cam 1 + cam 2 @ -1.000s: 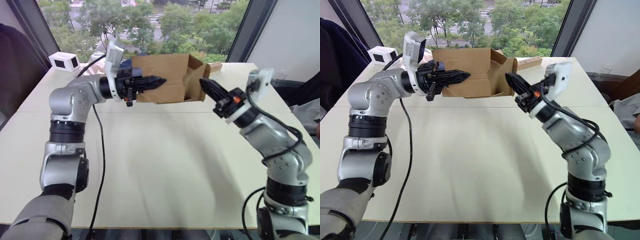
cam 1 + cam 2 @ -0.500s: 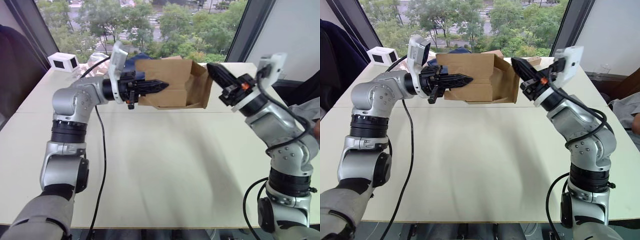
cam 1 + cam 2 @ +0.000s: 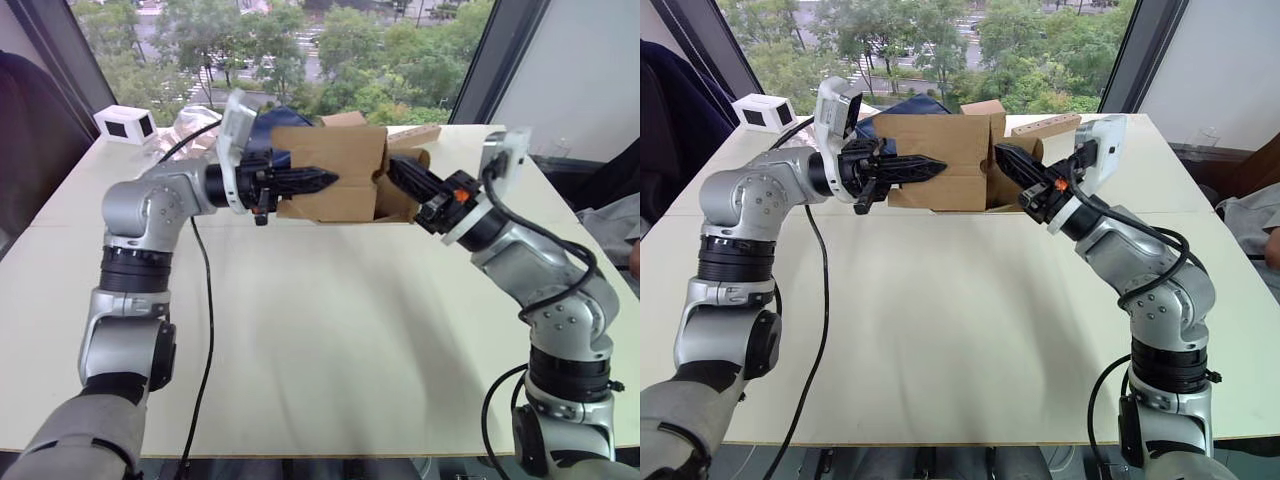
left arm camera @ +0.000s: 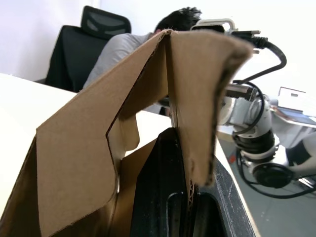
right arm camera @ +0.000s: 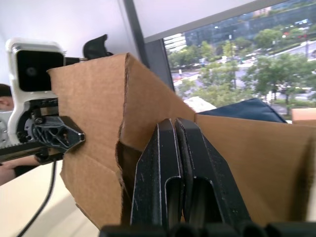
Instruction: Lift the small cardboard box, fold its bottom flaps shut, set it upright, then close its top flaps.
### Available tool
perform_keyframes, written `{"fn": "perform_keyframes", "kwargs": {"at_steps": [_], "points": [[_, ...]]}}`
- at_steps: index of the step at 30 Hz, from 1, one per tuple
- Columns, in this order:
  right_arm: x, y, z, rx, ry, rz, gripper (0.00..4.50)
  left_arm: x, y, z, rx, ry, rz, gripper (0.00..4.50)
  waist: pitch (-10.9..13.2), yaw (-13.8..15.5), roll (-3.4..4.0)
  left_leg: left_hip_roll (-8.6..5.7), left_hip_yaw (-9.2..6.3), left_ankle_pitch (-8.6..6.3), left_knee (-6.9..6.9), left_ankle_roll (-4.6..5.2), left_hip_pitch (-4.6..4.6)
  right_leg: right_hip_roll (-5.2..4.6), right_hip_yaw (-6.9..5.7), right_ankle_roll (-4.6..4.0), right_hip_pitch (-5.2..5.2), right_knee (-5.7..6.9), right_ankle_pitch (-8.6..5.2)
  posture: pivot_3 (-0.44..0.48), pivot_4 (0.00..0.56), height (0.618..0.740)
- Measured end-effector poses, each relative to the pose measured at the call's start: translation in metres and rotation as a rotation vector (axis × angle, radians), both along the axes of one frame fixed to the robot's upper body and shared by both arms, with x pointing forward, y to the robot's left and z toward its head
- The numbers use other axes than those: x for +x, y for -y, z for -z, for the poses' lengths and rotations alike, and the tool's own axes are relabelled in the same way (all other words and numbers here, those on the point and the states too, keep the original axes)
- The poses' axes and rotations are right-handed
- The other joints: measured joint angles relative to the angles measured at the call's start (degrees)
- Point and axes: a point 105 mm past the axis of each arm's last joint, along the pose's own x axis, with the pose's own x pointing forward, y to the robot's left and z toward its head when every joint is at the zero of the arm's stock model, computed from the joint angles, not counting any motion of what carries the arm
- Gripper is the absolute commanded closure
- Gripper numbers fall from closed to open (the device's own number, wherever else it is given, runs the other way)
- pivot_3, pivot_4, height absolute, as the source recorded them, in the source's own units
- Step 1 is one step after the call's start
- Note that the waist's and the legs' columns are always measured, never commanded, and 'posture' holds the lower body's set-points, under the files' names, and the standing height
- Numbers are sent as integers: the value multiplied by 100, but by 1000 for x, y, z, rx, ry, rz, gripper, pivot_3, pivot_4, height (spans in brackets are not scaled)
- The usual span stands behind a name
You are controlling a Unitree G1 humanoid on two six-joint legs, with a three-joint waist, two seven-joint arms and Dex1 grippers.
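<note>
The small cardboard box (image 3: pixel 335 165) hangs on its side above the far part of the table, plain brown. My left gripper (image 3: pixel 322 180) is shut on its front wall, reaching in from the box's left end; the cardboard sits between the fingers (image 4: pixel 168 197). The bottom flaps (image 3: pixel 400 190) are at the box's right end. My right gripper (image 3: pixel 393 167) is shut, fingers (image 5: pixel 173 163) pressed together, its tips pushing against a flap at that end. Another cardboard box stands on the table behind. The top flaps at the left end are hidden by my left gripper.
A long wooden block (image 3: pixel 1045 123) lies on the table behind the box. A dark blue bag (image 3: pixel 910 104) sits behind it and a small white device (image 3: pixel 125 122) at the far left. A black cable (image 3: pixel 205 320) hangs from my left arm. A seated person (image 4: pixel 143 42) is at the right of the table.
My right gripper has moved in at the box's right end and pushed left into it, folding a flap inward. The box has sunk a little in my left gripper.
</note>
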Motion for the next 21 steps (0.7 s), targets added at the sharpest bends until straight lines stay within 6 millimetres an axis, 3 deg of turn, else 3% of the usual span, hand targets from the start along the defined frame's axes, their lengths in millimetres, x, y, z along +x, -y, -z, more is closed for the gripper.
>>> {"fn": "perform_keyframes", "kwargs": {"at_steps": [21], "points": [[-8, -20, 7, 18, -28, -64, 4453, -9, 3, 5, -5, -47, 56, 4500, 0, 0, 0, 0, 0, 0, 0, 0, 0, 0, 0, 0, 0, -1, 0, 0, 150, 740]]}}
